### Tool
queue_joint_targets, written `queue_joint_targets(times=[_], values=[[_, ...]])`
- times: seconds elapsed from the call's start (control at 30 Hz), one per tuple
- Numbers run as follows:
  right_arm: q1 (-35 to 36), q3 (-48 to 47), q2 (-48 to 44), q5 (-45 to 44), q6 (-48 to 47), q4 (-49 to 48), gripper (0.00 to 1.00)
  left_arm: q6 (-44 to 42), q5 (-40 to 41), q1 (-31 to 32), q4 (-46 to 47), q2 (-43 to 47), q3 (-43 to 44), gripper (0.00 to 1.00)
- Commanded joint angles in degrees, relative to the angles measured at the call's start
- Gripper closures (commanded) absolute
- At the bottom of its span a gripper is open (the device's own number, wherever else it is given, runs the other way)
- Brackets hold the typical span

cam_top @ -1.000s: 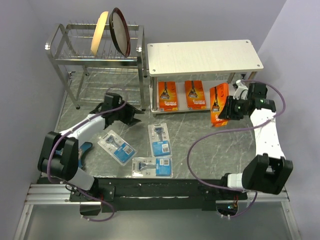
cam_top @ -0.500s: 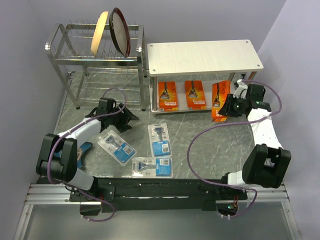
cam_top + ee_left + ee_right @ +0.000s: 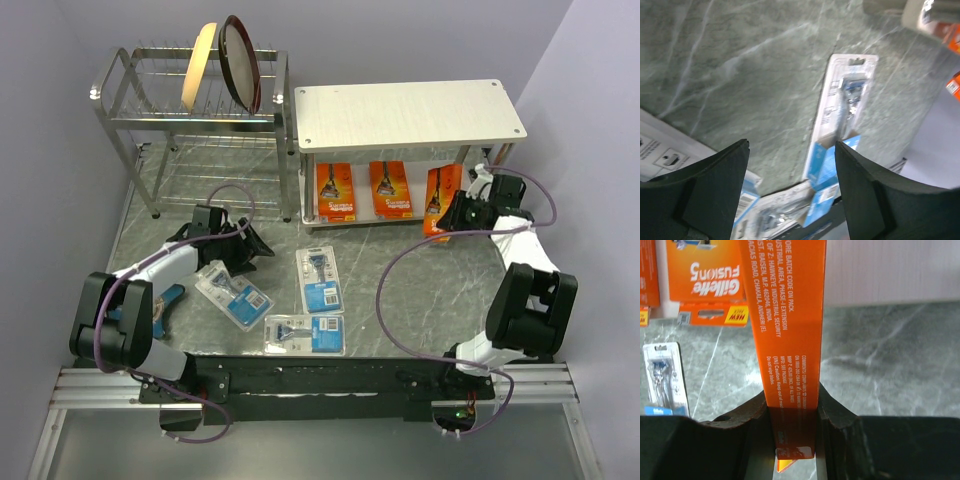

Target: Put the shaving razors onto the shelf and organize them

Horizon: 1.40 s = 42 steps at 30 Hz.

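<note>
The white shelf (image 3: 410,110) stands at the back right. Two orange shaving razors (image 3: 337,192) (image 3: 391,188) sit upright on its lower board. My right gripper (image 3: 450,213) is shut on a third orange pack (image 3: 438,203), held upright at the lower board's right end; in the right wrist view the pack (image 3: 790,315) is pinched between the fingers of that gripper (image 3: 792,395). Three blue-and-clear packs (image 3: 233,294) (image 3: 320,279) (image 3: 304,334) lie flat on the table. My left gripper (image 3: 255,245) is open and empty just behind the left-hand pack; its wrist view of the gripper (image 3: 791,150) faces the middle pack (image 3: 845,105).
A chrome dish rack (image 3: 190,110) holding a cream plate (image 3: 200,65) and a dark plate (image 3: 240,60) stands at the back left, close to the shelf's left leg. Purple cables loop over both arms. A blue item (image 3: 172,296) lies by the left arm's base.
The right gripper has carried the orange pack back and down against the shelf's lower board. The left gripper has drawn nearer and lower, and its jaws have opened wider.
</note>
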<state>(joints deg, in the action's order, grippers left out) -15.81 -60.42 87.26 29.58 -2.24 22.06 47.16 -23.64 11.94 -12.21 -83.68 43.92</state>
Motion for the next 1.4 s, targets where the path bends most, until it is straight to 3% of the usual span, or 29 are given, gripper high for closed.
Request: queue_joint_targets(times=[0.0, 0.07, 0.27, 0.33, 0.37, 0.47, 0.73, 0.9, 1.1, 1.2, 1.27, 1.37], values=[[-0.45, -2.85, 3.43, 2.06, 2.06, -6.42, 0.71, -5.58, 0.96, -0.26, -1.06, 2.38, -1.38, 0.25], [-0.45, -3.56, 5.02, 2.06, 2.06, -7.21, 0.71, -6.55, 1.4, -0.43, -1.5, 2.73, -2.17, 0.24], [-0.53, -4.53, 5.9, 0.13, 6.1, -10.1, 0.57, -7.17, 1.4, -0.78, -1.07, 3.7, -3.93, 0.23], [-0.53, -3.65, 4.94, -1.01, 8.12, -11.86, 0.46, -7.34, 1.49, -1.05, -0.98, 3.79, -4.19, 0.23], [-0.53, -3.04, 4.5, -1.89, 8.56, -12.91, 0.27, -7.34, 1.49, -1.05, -0.89, 3.79, -4.19, 0.23], [-0.53, -1.98, 3.44, -2.42, 10.15, -13.89, 0.0, -7.17, 1.14, -1.4, -0.63, 4.14, -4.54, 0.23], [-0.62, 0.13, 0.02, -9.09, 14.01, -11.7, 0.0, -5.58, -0.09, -2.28, 0.78, 4.93, -6.04, 0.22], [-1.94, 1.62, -2.01, -8.49, 14.81, -8.63, 0.0, -4.44, -0.88, -2.72, 1.66, 5.28, -6.48, 0.22], [-5.01, 8.82, -10.25, 0.28, 20.75, -4.05, 0.02, -4.18, -1.06, -3.77, 2.36, 6.25, -7.44, 0.22], [-7.2, 13.57, -13.07, 7.84, 27.78, -4.22, 0.15, -4.09, -1.49, -4.65, 2.63, 6.25, -7.45, 0.22], [-7.83, 15.68, -13.43, 10.83, 31.93, -7.8, 0.19, -4.87, -2.2, -5.09, 1.76, 6.16, -7.01, 0.23], [-8.71, 15.6, -12.56, 13.13, 38.78, -11.15, 0.19, -14.86, -2.9, -5.35, -4.65, 4.67, -2.8, 0.24]])
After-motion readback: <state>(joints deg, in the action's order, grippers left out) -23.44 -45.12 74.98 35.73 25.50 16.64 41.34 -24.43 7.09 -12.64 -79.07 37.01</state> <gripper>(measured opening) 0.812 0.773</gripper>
